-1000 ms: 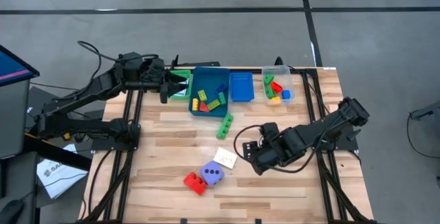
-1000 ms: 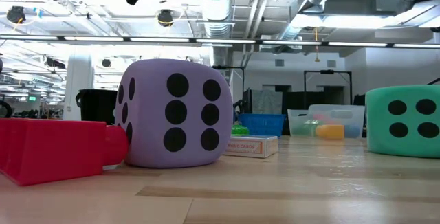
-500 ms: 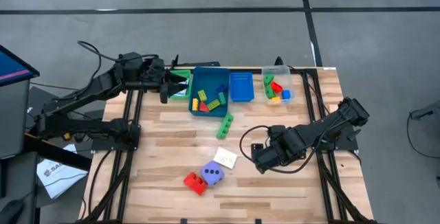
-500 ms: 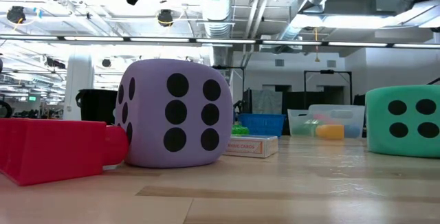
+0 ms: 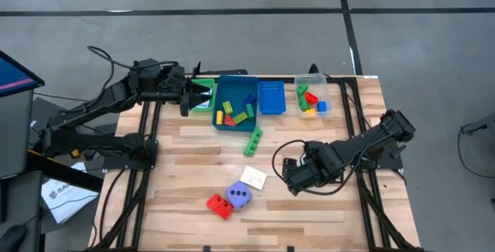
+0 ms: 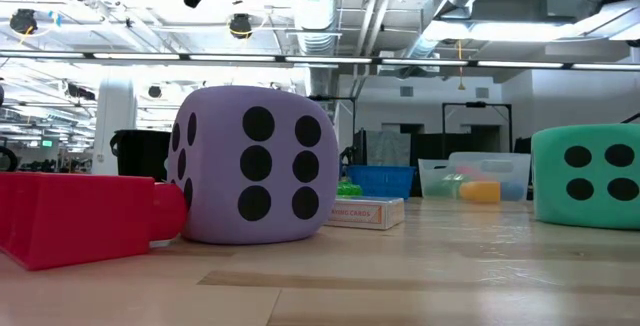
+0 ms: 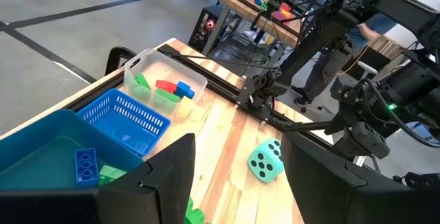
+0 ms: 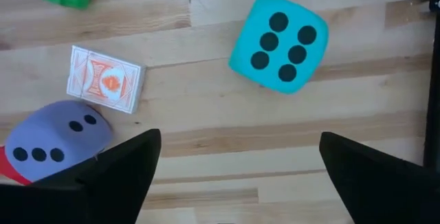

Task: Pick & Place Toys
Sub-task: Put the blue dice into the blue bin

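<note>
Partly done — bricks fill the blue tray (image 5: 234, 107) at twelve o'clock. Purple dice (image 5: 239, 195), teal dice (image 8: 278, 43), card pack (image 5: 254, 178) remain on the worktop (image 5: 193, 151). Right gripper (image 8: 234, 165) hovers wide open, empty; left gripper (image 7: 237, 176) part-open, empty.

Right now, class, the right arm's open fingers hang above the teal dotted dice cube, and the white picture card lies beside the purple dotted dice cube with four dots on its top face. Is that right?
Not quite. The purple dotted dice cube shows three dots on top, not four, as the right wrist view shows. The rest holds: the right arm's open fingers hang above the teal dotted dice cube, and the white picture card lies beside the purple one.
</note>
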Motion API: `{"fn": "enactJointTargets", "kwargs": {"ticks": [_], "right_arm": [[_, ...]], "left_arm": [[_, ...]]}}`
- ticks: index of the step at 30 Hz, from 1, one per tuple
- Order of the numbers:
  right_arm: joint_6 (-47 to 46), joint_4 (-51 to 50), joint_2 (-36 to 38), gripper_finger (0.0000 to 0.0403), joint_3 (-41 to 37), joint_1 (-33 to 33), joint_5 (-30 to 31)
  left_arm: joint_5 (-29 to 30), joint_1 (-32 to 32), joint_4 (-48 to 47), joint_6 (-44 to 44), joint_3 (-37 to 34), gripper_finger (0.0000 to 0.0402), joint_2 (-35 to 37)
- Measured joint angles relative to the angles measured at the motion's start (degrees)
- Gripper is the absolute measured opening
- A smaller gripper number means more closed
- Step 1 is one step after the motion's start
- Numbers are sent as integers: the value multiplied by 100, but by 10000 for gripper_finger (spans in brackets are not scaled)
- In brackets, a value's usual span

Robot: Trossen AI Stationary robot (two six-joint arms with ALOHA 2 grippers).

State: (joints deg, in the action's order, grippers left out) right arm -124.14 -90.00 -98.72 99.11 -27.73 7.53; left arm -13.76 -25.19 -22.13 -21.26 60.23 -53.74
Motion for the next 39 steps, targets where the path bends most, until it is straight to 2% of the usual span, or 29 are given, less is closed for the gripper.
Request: {"fn": "enactJointTargets", "kwargs": {"ticks": [5,9,13,17,24,29,39], "right_arm": [[-251,4,-4,399,-37,0,4],[-778,58,-129,399,-368,11,-32],[-1029,492,-111,399,-867,35,-450],[-1085,501,-95,399,-1025,59,-746],[-1090,542,-107,399,-1266,193,-727],[-1091,560,-107,398,-1408,291,-455],[-1285,790,-107,398,-1708,391,-457]], "left_arm": [[0,2,-39,0,0,208,0],[0,2,-145,2,0,208,0],[0,2,-308,2,0,208,0],[2,0,-358,1,0,208,0],[1,2,-361,1,0,208,0],[2,2,-363,2,0,208,0],[0,2,-363,0,0,208,0]]}}
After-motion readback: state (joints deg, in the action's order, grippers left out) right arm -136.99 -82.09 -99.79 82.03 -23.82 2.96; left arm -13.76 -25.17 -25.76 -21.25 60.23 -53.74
